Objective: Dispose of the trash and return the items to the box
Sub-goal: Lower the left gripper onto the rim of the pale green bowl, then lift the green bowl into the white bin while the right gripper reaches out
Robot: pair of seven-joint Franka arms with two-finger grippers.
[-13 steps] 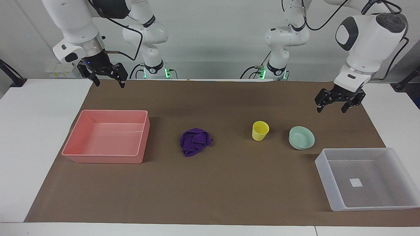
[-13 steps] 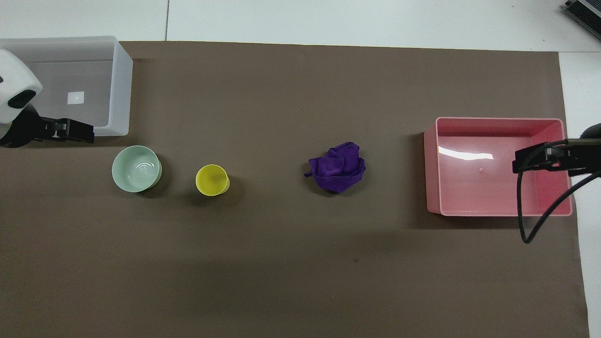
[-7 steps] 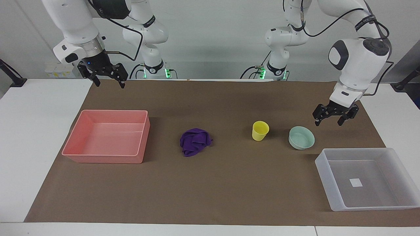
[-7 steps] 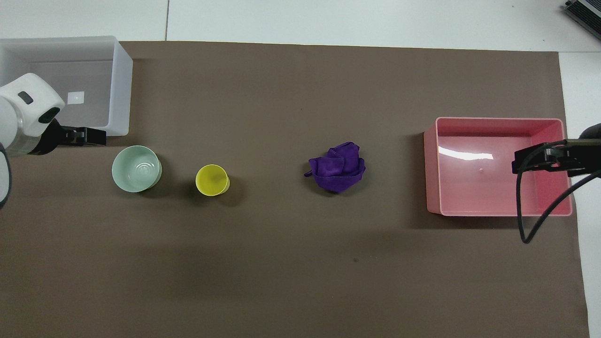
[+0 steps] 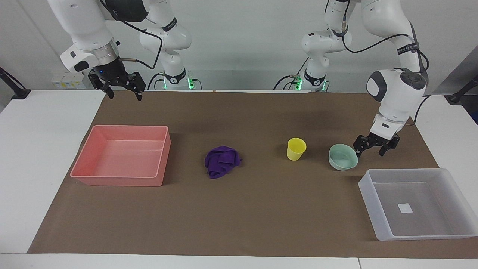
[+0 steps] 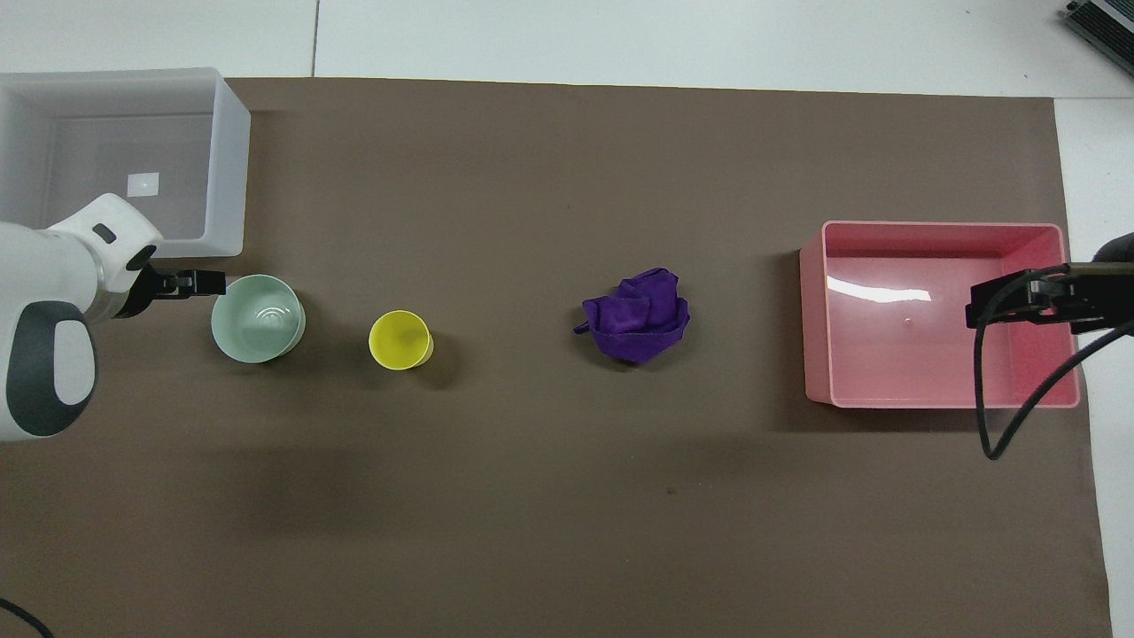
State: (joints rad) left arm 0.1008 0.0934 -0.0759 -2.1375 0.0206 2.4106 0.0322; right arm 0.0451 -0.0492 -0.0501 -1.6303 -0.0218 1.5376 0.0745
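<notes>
Down toward the mint-green bowl (image 5: 343,157) has come the left gripper (image 5: 370,150), which a second ago hung higher and closer to the left arm's end of the table; the right gripper (image 5: 121,92) has not shifted and waits over the pink tub on the brown mat, at the right arm's end of the table. Nothing on the table has changed place.

Upright and mouth up, the bowl is round, so it has no long axis; the yellow cup (image 5: 296,149) beside it also stands upright, mouth up. Crumpled into a lump with no clear direction, the purple fabric wad (image 5: 222,161) lies between the cup and the pink tub. At the left arm's end sits the translucent box (image 5: 377,220), farther from the robots than the bowl, its long axis along the table's length, a white label (image 5: 405,208) on its floor.

Both grippers' jaws stand spread and hold nothing. The left one's fingertips are just beside the bowl's rim; whether they touch it cannot be told.

A white table (image 5: 41,149) carries the mat, with a pale wall at the robots' backs
</notes>
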